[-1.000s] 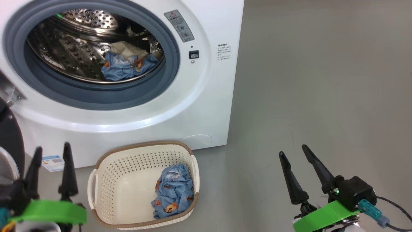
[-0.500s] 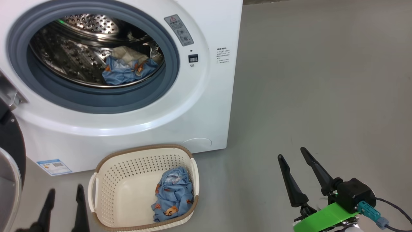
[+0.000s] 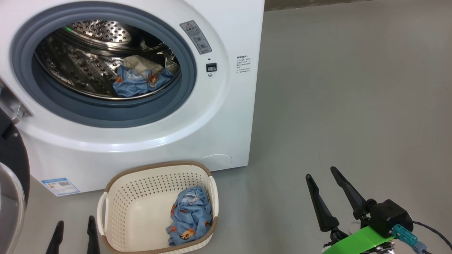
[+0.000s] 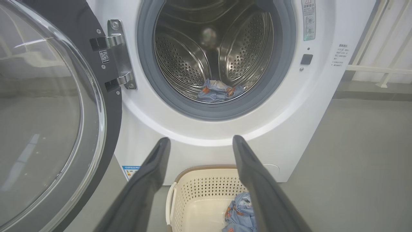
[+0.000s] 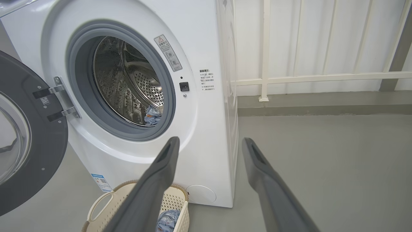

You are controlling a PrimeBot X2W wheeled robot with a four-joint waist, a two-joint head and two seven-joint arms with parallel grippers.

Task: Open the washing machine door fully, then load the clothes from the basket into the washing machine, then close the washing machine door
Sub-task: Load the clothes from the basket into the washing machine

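Observation:
The washing machine stands with its door swung wide open to the left, hinge showing. Light-blue printed clothes lie in the steel drum. The cream basket sits on the floor before the machine, with one blue garment bunched in its right half. My left gripper is open and empty, just left of the basket at the frame's bottom; its wrist view looks over the basket into the drum. My right gripper is open and empty over the floor, well right of the basket.
Grey floor stretches to the right of the machine. A white railing and a low kerb run behind it. A blue label sticker marks the machine's lower left corner. The open door's glass bowl bulges close on my left.
My left gripper has pulled back and down until just its fingertips show in the head view. The head camera has shifted slightly. The right gripper has barely moved. Basket and clothes are unchanged.

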